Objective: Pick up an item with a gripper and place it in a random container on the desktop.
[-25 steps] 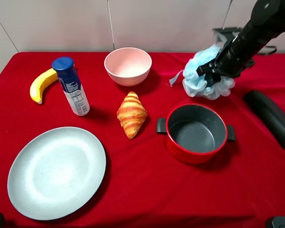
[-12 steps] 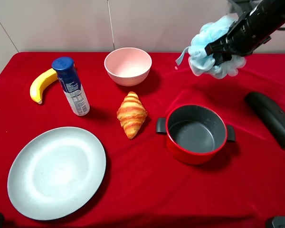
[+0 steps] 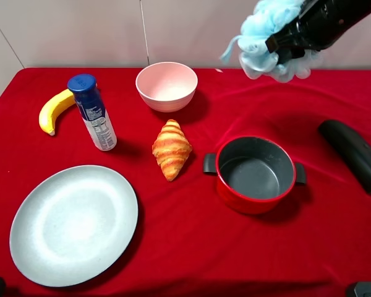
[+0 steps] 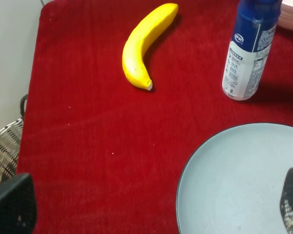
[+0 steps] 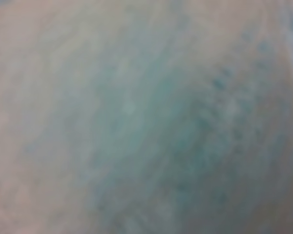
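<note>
The light-blue mesh bath pouf point(image 3: 260, 34) hangs in the air at the back right, above the table's far edge. My right gripper point(image 3: 285, 47), at the end of the black arm, is shut on it, and its ribbon trails to the left. The pouf point(image 5: 146, 117) fills the right wrist view as a blur. The pale grey-blue plate point(image 3: 74, 223) lies empty at the front left. My left gripper point(image 4: 151, 202) is open and empty, held back from the plate, with only its fingertips point(image 4: 10, 204) showing.
A pink bowl point(image 3: 166, 85) stands at the back middle and a red pot point(image 3: 255, 173) right of centre. A croissant point(image 3: 171, 148) lies between, and a blue bottle point(image 3: 91, 111) and a banana point(image 3: 54, 110) are at the back left. A black curved bar point(image 3: 352, 153) lies at the right edge.
My right gripper has lifted the pouf off the table, up and slightly left. The left arm and the other things have not moved.
</note>
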Action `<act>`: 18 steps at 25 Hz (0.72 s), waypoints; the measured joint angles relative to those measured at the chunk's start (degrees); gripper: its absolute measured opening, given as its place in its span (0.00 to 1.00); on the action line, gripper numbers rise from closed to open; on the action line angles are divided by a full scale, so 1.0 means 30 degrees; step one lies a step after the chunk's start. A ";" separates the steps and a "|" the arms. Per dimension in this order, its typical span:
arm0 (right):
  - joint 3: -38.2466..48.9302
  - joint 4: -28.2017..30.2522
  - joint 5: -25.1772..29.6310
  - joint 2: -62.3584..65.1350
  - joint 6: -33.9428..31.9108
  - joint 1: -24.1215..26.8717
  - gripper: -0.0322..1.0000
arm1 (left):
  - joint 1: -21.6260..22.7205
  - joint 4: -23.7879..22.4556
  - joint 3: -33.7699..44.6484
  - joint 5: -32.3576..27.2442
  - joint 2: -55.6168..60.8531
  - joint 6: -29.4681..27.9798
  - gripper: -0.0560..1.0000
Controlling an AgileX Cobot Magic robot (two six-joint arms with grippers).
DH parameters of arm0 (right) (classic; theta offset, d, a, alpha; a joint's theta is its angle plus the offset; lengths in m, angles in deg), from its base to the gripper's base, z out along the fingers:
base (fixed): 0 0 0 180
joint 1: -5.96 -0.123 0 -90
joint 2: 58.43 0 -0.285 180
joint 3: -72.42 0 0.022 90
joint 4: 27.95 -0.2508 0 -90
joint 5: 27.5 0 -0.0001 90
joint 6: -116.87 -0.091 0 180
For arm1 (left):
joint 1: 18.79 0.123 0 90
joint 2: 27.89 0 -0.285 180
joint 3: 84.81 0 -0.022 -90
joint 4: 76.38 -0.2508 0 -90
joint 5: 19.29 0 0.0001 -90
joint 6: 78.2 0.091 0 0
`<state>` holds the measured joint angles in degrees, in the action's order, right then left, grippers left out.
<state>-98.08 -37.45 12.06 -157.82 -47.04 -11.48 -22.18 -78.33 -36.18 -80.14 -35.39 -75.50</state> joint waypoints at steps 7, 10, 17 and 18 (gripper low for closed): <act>0.0000 0.0117 0.1288 0.1032 0.0000 -0.2983 0.29 | 0.0000 0.0000 0.0000 0.0000 0.0000 0.0000 0.99; 0.0000 0.0117 0.1760 0.1341 -0.0017 -0.4357 0.29 | 0.0000 0.0000 0.0000 0.0000 0.0000 0.0000 0.99; 0.0000 0.0178 0.2310 0.1749 -0.0017 -0.7670 0.29 | 0.0000 0.0000 0.0000 0.0000 0.0000 0.0000 0.99; 0.0000 0.0178 0.2330 0.1749 -0.0017 -0.8207 0.29 | 0.0000 0.0000 0.0000 0.0000 0.0000 0.0000 0.99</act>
<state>-98.08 -36.91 19.05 -152.57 -47.09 -36.10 -22.18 -78.33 -36.18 -80.14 -35.39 -75.50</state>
